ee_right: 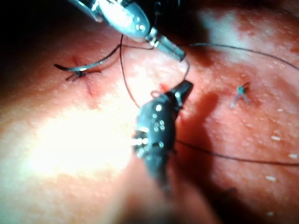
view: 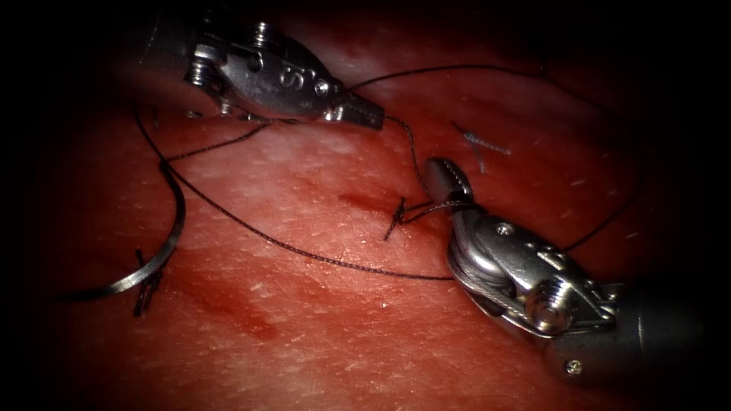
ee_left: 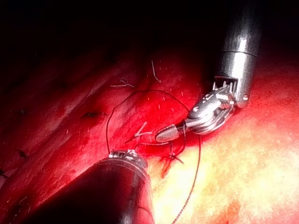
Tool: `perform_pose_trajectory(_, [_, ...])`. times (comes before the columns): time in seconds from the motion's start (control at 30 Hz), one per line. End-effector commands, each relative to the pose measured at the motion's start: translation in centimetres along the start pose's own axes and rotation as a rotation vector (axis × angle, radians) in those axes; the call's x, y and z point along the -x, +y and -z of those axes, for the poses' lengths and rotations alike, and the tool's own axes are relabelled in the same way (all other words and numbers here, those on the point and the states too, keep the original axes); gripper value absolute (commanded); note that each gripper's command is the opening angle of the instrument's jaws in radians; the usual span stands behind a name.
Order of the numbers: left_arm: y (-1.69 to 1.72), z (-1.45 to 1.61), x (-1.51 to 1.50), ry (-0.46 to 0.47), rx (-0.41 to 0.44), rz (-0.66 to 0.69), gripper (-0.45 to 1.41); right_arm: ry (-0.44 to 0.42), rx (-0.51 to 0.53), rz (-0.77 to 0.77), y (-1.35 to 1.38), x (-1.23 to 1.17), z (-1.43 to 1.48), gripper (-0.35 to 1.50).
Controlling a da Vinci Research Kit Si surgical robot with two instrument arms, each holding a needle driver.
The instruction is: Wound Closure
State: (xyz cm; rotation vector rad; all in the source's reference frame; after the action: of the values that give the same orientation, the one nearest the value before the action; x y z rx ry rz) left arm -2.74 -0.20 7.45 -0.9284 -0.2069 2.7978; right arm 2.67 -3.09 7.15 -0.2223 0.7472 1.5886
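The curved needle (view: 169,247) lies free on the tissue (view: 320,342) at the left, held by neither tool; in the right wrist view the needle (ee_right: 91,65) rests beside an older stitch. My left tool (view: 369,116) is at the upper left, shut on the dark thread (view: 304,251). From its tip the thread runs down to a knot (view: 396,217) at the cut. My right tool (view: 443,173) comes from the lower right, just right of the knot. Its jaws look shut, and thread is wound around them near their base. The same right tool (ee_left: 167,134) shows in the left wrist view.
An older stitch (view: 145,293) sits under the needle's tip end at the left. Another older stitch sits in the tissue right of the cut. A long slack strand arcs over the top and down the right side. Red fluid stains the tissue around the knot.
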Motion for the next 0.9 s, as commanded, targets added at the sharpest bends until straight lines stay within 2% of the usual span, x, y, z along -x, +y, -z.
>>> perform_pose_trajectory(0.03, [-0.06, -0.12, 0.00, -0.002, 0.000, 0.003, -0.45, -0.002, -0.009, 0.007, -0.09, 0.07, -0.02, -0.35])
perform_pose_trajectory(0.33, [-0.57, -0.31, 0.00, -0.009, -0.012, 0.050, -0.45, -0.014, -0.089, 0.043, -0.28, 0.16, 0.06, -0.35])
perform_pose_trajectory(0.47, [-0.84, -0.26, -0.11, 0.040, -0.070, 0.077, -0.45, -0.014, -0.091, 0.049, -0.30, 0.19, 0.11, -0.35])
perform_pose_trajectory(0.57, [-0.99, -0.17, -0.18, 0.112, -0.104, 0.120, -0.45, -0.013, -0.092, 0.050, -0.29, 0.21, 0.12, -0.35])
perform_pose_trajectory(0.9, [-1.17, -0.17, -0.24, 0.163, -0.166, 0.142, -0.45, -0.005, -0.103, 0.059, -0.32, 0.34, 0.20, -0.35])
